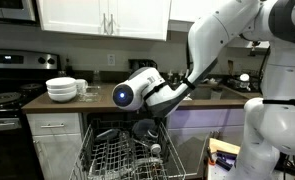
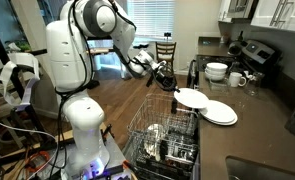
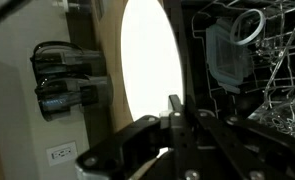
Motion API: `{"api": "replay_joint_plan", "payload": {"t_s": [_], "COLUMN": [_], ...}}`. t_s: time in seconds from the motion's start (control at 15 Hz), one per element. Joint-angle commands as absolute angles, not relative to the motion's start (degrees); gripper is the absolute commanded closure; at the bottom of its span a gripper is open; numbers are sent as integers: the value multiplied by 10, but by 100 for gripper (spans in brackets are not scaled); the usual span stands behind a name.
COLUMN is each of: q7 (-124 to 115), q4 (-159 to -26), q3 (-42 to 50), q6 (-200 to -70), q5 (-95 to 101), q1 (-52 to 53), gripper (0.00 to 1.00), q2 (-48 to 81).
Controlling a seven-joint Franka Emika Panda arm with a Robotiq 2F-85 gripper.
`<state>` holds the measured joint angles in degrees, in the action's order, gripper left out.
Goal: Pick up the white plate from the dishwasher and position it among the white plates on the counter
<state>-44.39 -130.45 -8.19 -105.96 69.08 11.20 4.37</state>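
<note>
My gripper (image 2: pixel 173 86) is shut on the rim of a white plate (image 2: pixel 191 98) and holds it in the air above the dishwasher rack (image 2: pixel 167 135), close to the counter edge. In the wrist view the plate (image 3: pixel 147 70) stands on edge as a bright oval, its rim pinched between my fingers (image 3: pixel 175 108). More white plates (image 2: pixel 223 114) lie flat on the dark counter (image 2: pixel 257 130) just beyond it. In an exterior view my gripper (image 1: pixel 147 115) hangs over the open dishwasher rack (image 1: pixel 117 155) of dark dishes.
A stack of deep white bowls (image 1: pixel 62 90) (image 2: pixel 217 70) and a mug (image 2: pixel 237 78) stand on the counter near the black stove (image 1: pixel 7 95). A sink and tap (image 1: pixel 227 85) lie further along the counter. A clear glass (image 3: pixel 247 28) sits in the rack.
</note>
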Motion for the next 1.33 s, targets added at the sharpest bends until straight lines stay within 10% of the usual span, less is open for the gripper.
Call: {"api": "replay_joint_plan", "payload": {"t_s": [0.0,1.27], "q7": [-424,-410], "q4": [-1304,-1289], "q3": [-73,-45], "q6": [-1074,-1160], "q5": [707,741], "q1": [93,65], "gripper": [97,97], "q2": [27,60]}}
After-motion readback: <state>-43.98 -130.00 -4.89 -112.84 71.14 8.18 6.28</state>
